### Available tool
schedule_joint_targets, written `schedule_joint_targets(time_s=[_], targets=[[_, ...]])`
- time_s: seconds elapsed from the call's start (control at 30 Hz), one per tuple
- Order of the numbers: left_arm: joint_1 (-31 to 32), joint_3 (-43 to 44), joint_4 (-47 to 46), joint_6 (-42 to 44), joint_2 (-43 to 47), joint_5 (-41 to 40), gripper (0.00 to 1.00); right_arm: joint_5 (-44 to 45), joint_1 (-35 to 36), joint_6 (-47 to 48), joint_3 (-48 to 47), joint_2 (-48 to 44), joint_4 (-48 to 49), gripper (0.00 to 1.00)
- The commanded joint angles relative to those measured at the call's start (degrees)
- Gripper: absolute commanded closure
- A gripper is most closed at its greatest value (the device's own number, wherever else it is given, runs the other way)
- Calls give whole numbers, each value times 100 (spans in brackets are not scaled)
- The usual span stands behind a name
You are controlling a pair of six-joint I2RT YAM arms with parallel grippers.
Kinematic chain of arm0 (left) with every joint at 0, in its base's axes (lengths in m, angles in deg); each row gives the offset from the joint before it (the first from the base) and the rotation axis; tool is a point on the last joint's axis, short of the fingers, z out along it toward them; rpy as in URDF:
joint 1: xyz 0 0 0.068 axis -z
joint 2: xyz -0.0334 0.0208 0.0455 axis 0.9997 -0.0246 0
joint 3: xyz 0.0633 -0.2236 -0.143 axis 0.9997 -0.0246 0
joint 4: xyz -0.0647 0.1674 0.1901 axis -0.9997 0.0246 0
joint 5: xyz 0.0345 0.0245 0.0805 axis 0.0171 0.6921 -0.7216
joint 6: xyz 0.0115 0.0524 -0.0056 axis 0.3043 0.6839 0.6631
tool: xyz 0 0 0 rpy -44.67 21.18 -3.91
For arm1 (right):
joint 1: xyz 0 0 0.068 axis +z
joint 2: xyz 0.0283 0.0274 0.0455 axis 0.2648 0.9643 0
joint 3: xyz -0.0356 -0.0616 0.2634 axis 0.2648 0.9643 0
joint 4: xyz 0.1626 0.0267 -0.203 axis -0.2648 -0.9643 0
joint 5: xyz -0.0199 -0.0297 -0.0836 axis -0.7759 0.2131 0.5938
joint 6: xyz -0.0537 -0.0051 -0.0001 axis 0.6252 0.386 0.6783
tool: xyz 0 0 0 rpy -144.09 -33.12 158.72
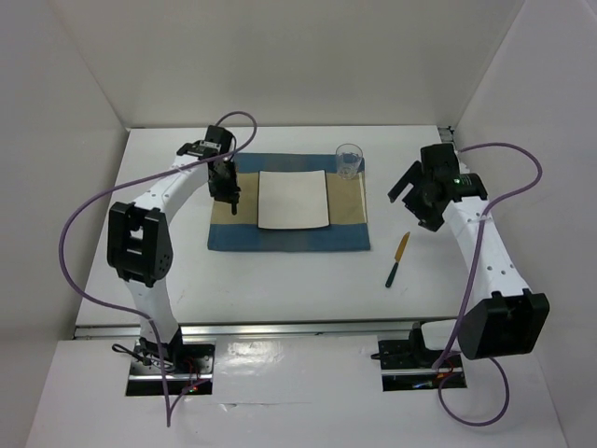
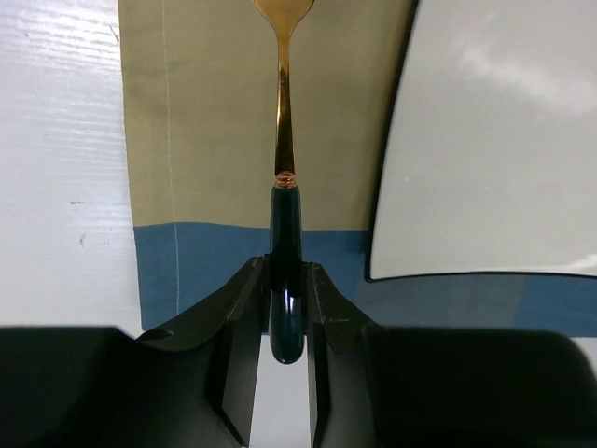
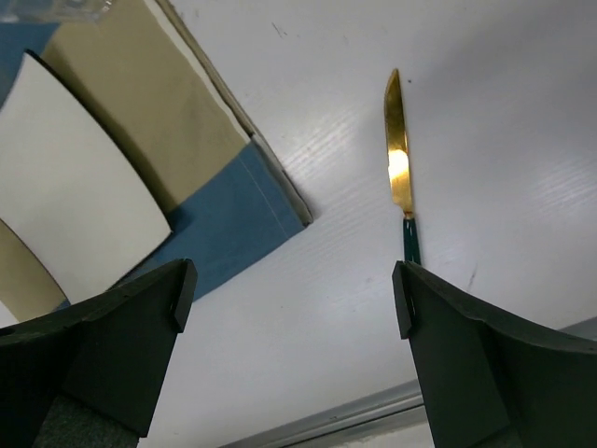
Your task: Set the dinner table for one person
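Dinner table fills my view beneath both arms | left gripper clamped on gold utensil over placemat, beside plate | right gripper fingers wide apart, empty; knife on table right of placemat

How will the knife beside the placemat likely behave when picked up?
Probably stiff: the knife looks metal. It lies flat on the table, so likely hard to get under. Glossy, so it may slip.

Robot lab cell; white enclosure walls; metal mounting rail.
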Motion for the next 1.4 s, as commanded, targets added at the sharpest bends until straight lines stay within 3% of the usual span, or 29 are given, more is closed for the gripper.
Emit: schedule_joint_targets(time_s=[0.0,0.37,1.23,1.37], targets=[[-115,-86,-294,210,-198,39,100,-415,-155,124,347,-56,327,0],[-115,152,-408,535,-910,-110,100,-969,-620,124,1446,-56,590,0],[-10,-613,-751,579,-911,-444,100,-1531,-788,361,2730,269,1250,0],[52,-552,-698,501,-1025,-688,89,-1532,-788,414,2782,269,1251,0]])
